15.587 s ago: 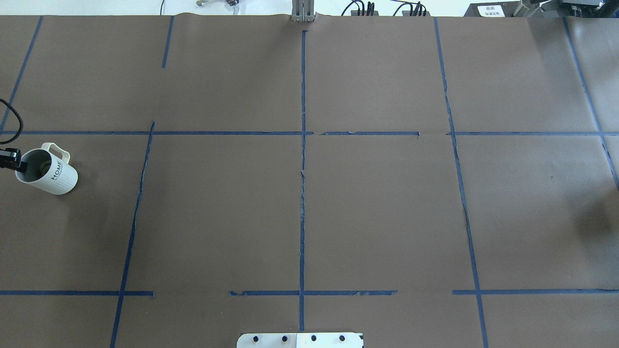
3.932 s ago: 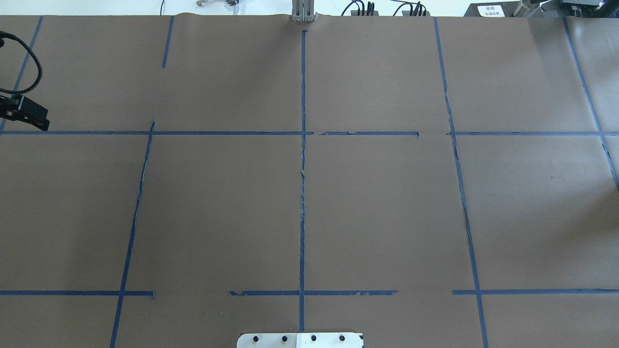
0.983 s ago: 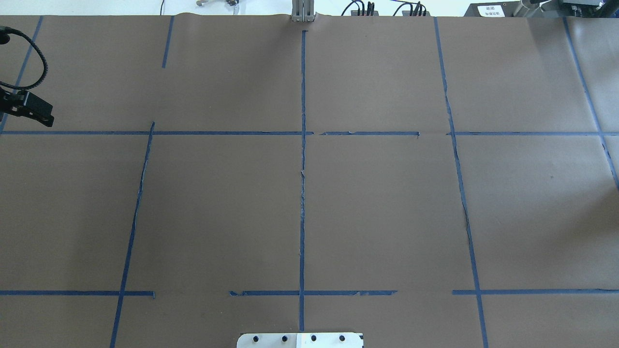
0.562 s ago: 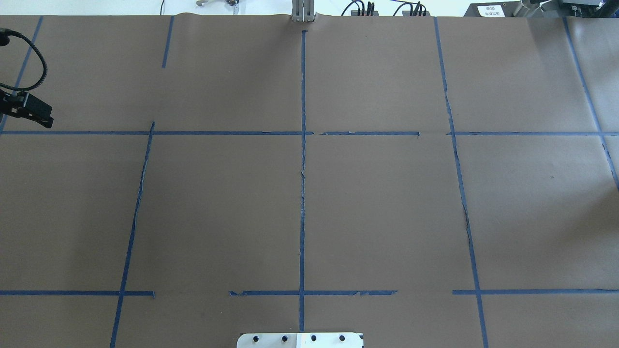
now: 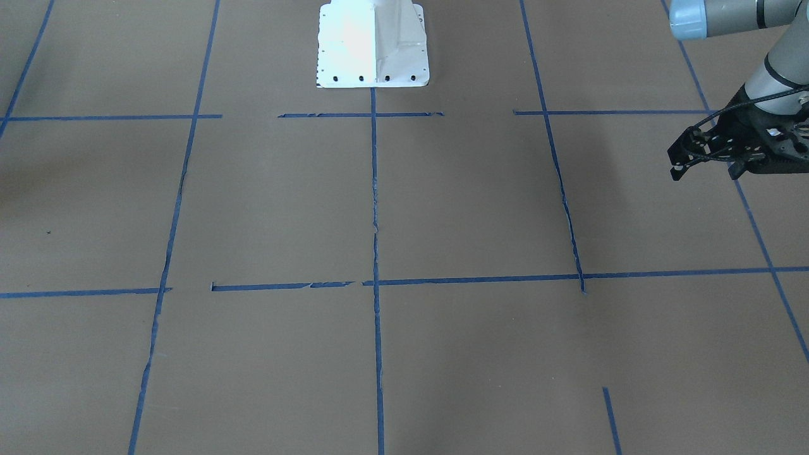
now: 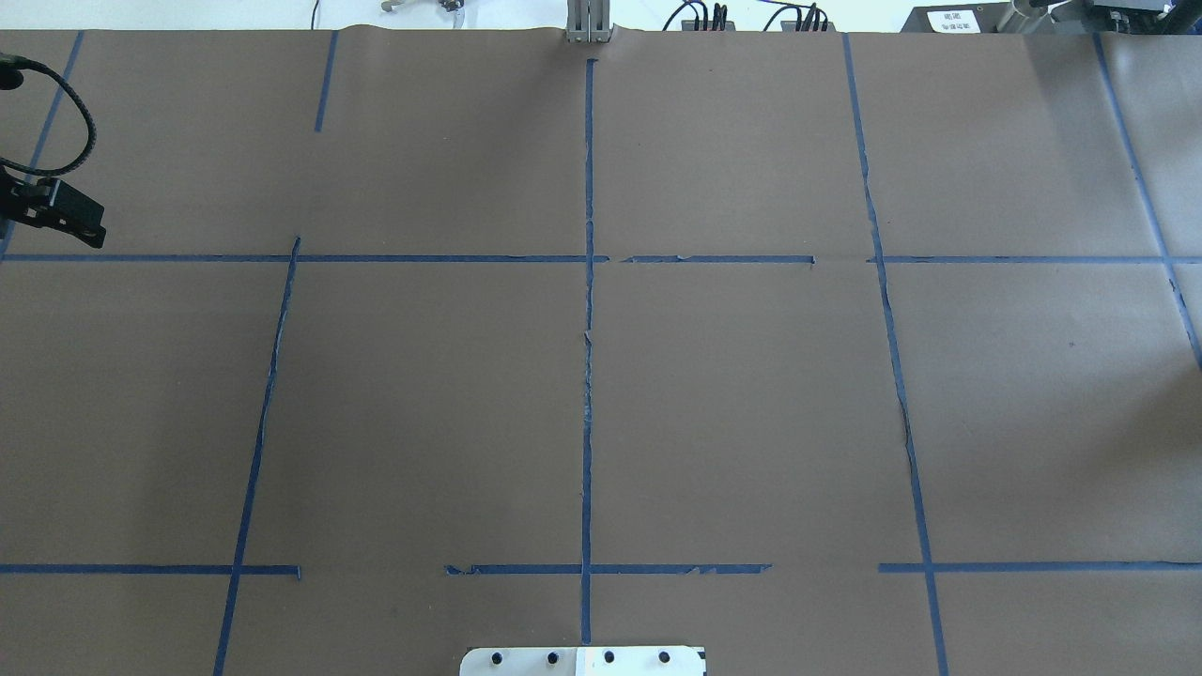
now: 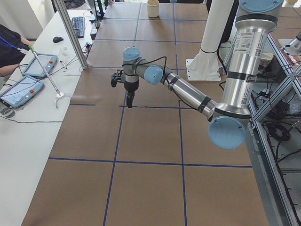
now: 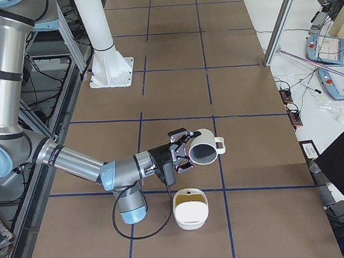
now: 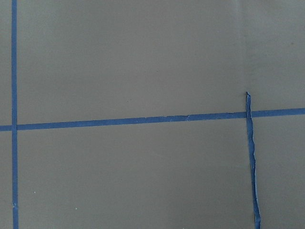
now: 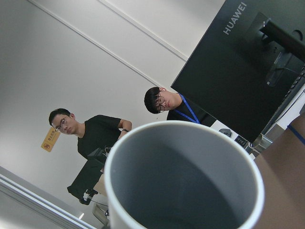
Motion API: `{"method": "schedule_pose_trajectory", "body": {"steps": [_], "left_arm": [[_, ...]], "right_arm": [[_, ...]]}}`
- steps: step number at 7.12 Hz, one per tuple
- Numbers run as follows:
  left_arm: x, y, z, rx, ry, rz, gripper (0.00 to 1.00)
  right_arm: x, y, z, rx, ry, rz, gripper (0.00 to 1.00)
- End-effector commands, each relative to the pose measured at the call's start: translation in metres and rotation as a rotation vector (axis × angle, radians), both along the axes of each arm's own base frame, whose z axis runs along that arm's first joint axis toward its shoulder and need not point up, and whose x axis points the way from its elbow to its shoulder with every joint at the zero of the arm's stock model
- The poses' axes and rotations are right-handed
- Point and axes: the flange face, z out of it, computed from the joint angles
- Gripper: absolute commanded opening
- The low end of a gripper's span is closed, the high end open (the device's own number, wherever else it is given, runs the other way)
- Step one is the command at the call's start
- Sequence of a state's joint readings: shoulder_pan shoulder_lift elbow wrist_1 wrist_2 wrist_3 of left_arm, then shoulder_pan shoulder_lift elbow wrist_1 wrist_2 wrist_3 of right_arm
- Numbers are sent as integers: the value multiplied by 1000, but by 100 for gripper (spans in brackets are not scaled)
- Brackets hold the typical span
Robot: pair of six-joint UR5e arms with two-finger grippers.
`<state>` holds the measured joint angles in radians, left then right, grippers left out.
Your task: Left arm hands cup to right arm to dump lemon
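Right hand grasps the cup, tipped sideways above a cream bowl on the counter. Farther off, the empty left hand, no longer carrying it, appears wide open: handover complete, dumping underway.

Cream-white cup in the air above the bench, tipped on its side at the tool of the right arm. Mouth turned outward and a little downward, squarish handle on the side away from the arm. Grey inside, filling the lower part of the right wrist view. Left arm stretched out at the bench's other end, its lattice tool pointing down, clear of the surface, empty.
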<state>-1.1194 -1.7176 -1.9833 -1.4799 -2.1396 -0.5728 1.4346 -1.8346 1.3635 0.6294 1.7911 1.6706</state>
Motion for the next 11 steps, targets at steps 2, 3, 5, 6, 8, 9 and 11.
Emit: {"method": "schedule_pose_trajectory", "body": {"steps": [2, 3, 5, 6, 8, 9, 11], "left_arm": [[6, -8, -22, 63, 23, 14, 100], [15, -11, -39, 81, 42, 20, 100], [36, -19, -71, 119, 64, 40, 100], [36, -20, -77, 100, 84, 4, 100], [70, -12, -106, 75, 158, -38, 100], [83, -17, -109, 105, 190, -34, 100], [94, -31, -132, 57, 199, -72, 100]], "right_arm": [[-30, -56, -36, 72, 468, -53, 1], [-55, -85, -54, 123, 565, -93, 1], [-127, -134, -91, 200, 640, -197, 1], [-169, -152, -108, 240, 703, -259, 1], [-240, -197, -157, 293, 803, -330, 1], [-267, -214, -180, 309, 873, -331, 1], [-408, -224, -263, 299, 923, -288, 1]]}}
